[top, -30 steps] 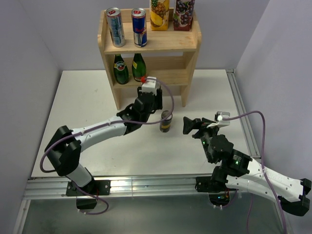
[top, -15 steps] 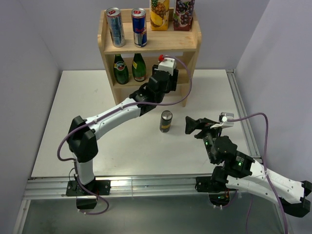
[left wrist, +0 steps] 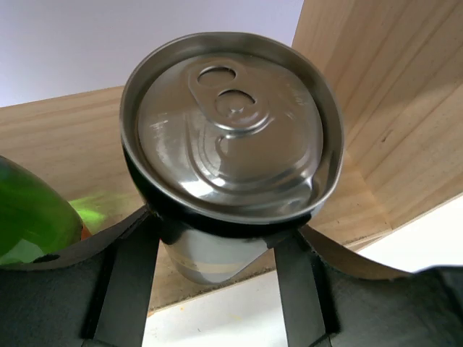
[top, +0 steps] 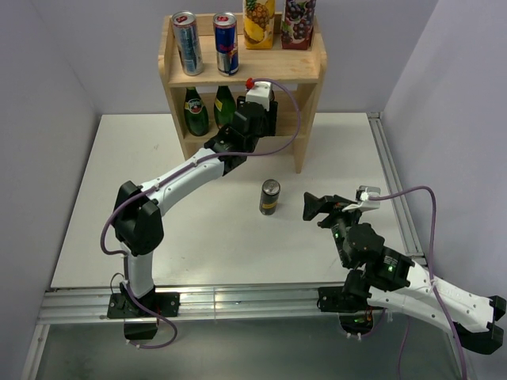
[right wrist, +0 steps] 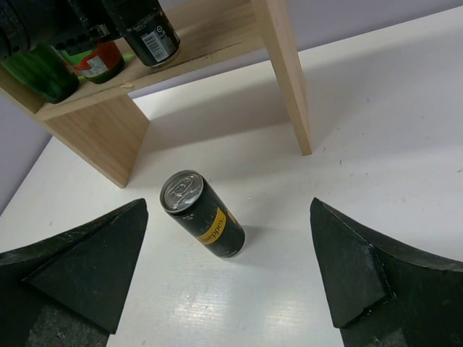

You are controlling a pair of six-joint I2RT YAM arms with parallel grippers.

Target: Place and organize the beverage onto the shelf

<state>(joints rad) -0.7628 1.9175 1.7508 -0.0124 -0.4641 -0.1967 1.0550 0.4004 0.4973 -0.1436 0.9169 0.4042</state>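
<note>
Black left claw [left wrist: 214,266] clamps a can [left wrist: 228,134] at the lower shelf [left wrist: 394,94] edge beside green bottles [top: 196,115]; right claw [top: 314,207] gapes.

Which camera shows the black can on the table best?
The right wrist view: the can stands close, whole and sharp. In the top view the can looks small; the left wrist view shows another can instead.

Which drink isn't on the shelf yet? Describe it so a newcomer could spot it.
Find the wooden shelf at the back of the white table. Just in front of it stands a slim dark can with a yellow label. It alone sits on the tabletop; all other drinks are at the shelf.
</note>
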